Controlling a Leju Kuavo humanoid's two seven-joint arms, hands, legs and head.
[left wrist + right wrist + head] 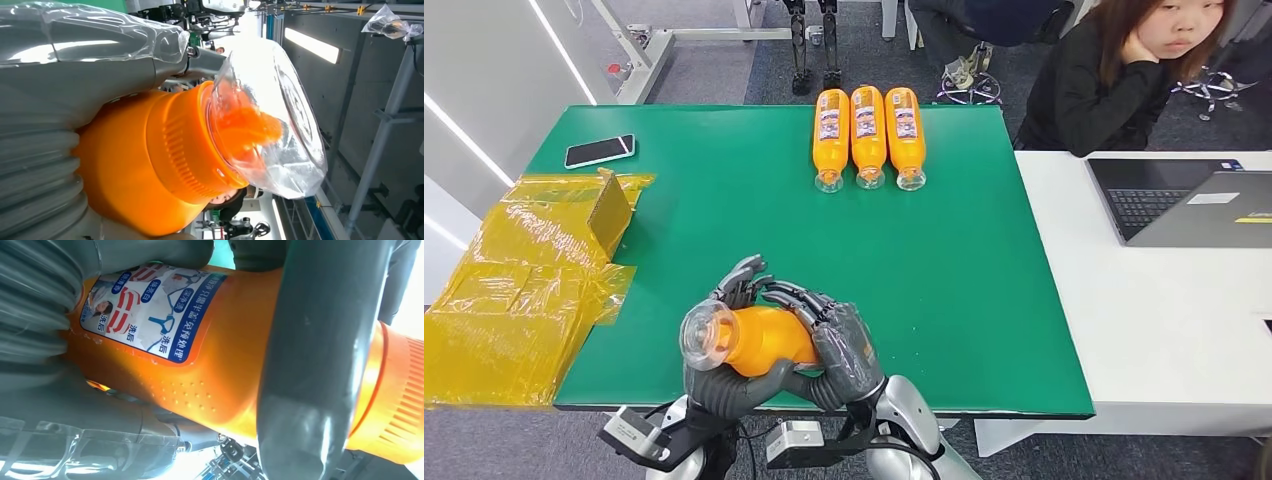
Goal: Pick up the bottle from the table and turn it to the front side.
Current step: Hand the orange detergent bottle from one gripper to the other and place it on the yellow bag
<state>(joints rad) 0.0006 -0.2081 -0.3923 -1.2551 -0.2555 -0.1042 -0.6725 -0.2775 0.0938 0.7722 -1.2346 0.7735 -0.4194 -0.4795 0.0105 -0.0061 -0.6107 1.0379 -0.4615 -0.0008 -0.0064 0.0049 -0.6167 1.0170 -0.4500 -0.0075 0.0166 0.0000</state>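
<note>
Both hands are gripping one orange plastic bottle with a clear domed cap [754,338] just above the near edge of the green table mat [724,210]. The bottle is lying on its side, its clear cap pointing to the robot's left. The left hand [734,375] is cradling it from below and behind, fingers curling around the neck end, while the right hand [844,350] is wrapping over the body, dark fingers [799,298] lying across the top. In the left wrist view the clear cap [270,115] is sitting over a ribbed orange collar, with orange showing inside the dome. In the right wrist view a blue and white printed label [150,310] is showing on the bottle's side, a grey thumb [320,355] pressing across the body beside it.

Three more orange bottles with printed labels [868,135] are lying side by side at the far edge of the mat, clear caps pointing toward the robot. A dark smartphone [600,150] is resting near the far left corner. Crumpled yellow plastic wrap [514,290] is spilling off the left side, a brown cardboard piece [609,212] standing in it. A grey laptop [1184,200] is sitting open on the white table [1144,320], with a person in black [1104,80] sitting behind it.
</note>
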